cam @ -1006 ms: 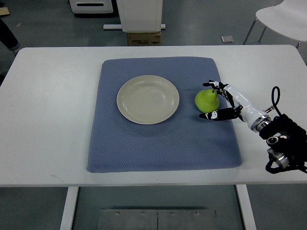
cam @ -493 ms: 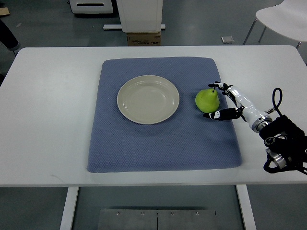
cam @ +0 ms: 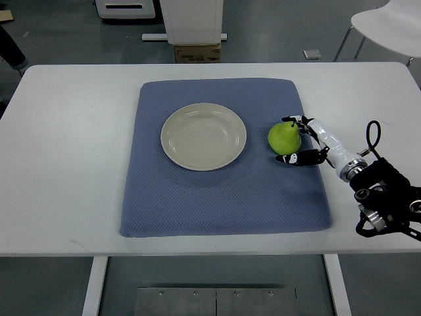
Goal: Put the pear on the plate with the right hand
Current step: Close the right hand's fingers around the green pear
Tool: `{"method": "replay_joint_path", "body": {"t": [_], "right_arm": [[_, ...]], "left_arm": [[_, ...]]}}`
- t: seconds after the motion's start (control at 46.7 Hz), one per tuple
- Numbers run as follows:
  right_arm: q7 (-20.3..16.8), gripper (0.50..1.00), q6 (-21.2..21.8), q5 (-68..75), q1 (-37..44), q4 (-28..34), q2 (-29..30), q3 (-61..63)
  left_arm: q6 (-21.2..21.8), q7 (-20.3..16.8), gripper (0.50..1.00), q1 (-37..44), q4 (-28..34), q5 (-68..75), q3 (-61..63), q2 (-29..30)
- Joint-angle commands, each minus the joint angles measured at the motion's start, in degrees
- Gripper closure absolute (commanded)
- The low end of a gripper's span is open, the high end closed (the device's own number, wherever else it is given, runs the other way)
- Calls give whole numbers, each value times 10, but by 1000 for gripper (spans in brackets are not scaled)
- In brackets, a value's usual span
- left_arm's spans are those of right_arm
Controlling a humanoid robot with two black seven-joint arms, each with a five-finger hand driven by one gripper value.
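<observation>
Since the earlier frame only the right hand (cam: 297, 139) had crept slightly left, its fingers apart and cupping the pear (cam: 284, 137), which stood on the blue mat (cam: 223, 197) just right of the plate (cam: 203, 136).

We see a white table (cam: 66, 164) under even light, grey floor (cam: 276, 33) beyond it, a white chair (cam: 388, 26) at the far right, a cardboard box (cam: 197, 52) under a white cabinet (cam: 192, 20).
</observation>
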Motion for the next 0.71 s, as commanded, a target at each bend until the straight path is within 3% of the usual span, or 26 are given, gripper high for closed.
{"method": "replay_joint_path", "body": {"t": [0.0,0.214,0.407,0.535,0.578,0.642,0.685], "right_arm": [[-7,613,-2,0,2,-7,6,-4],[-16,632,-9,1,12,-14,18,-14],[-23,716,-17,1,18,-23,20,-39],[-24,801,-17,2,23,-23,21,-45],[-24,852,-17,3,23,-23,21,-45],[-24,975,-16,8,27,-23,21,-45],[-23,1000,-16,11,31,-23,21,-45]], "left_arm": [[0,0,500,0,0,0,0,0],[0,0,500,0,0,0,0,0],[0,0,500,0,0,0,0,0],[0,0,500,0,0,0,0,0],[0,0,500,0,0,0,0,0],[0,0,500,0,0,0,0,0],[0,0,500,0,0,0,0,0]]}}
